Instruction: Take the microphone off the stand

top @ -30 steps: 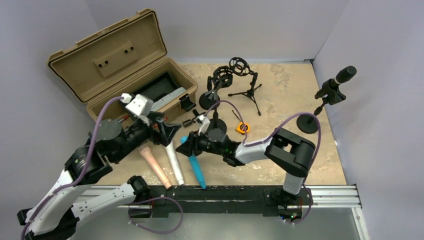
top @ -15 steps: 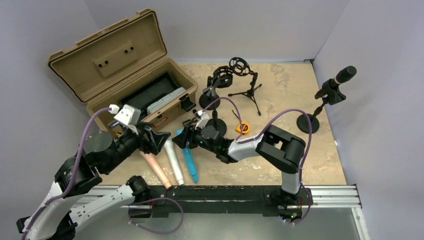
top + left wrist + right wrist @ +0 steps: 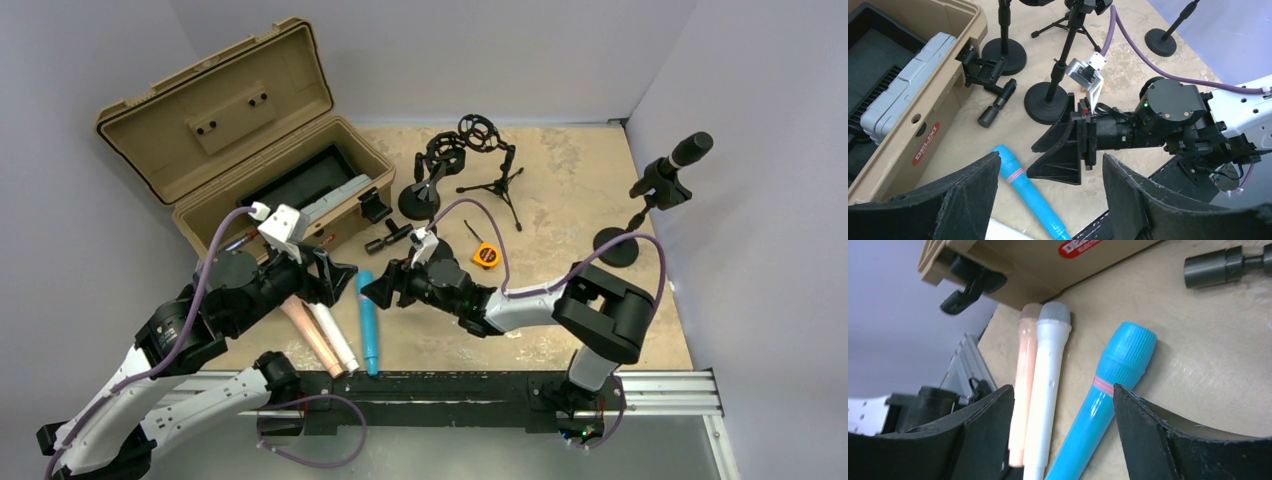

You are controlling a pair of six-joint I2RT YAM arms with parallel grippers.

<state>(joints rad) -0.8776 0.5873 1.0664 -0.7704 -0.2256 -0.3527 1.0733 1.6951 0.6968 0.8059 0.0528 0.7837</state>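
Note:
A black microphone (image 3: 691,149) sits clipped in its stand (image 3: 615,246) at the far right, far from both arms. A blue microphone (image 3: 368,323) lies flat on the table near the front edge, beside a white one (image 3: 331,337) and a pink one (image 3: 309,338). My left gripper (image 3: 336,274) is open and empty just above and left of the blue microphone (image 3: 1031,196). My right gripper (image 3: 377,290) is open and empty, right of the blue microphone's head (image 3: 1108,390). It faces the white (image 3: 1048,385) and pink (image 3: 1023,380) microphones.
An open tan toolbox (image 3: 250,140) stands at the back left. Two empty round-base stands (image 3: 428,192) and a tripod stand (image 3: 492,180) are mid-table. An orange tape measure (image 3: 486,255) and a black clip piece (image 3: 390,238) lie nearby. A metal rail (image 3: 660,392) runs along the front edge.
The blue microphone has shifted left and now lies close to the white one. My right gripper has drawn back from it. My left gripper swung left, then came back.

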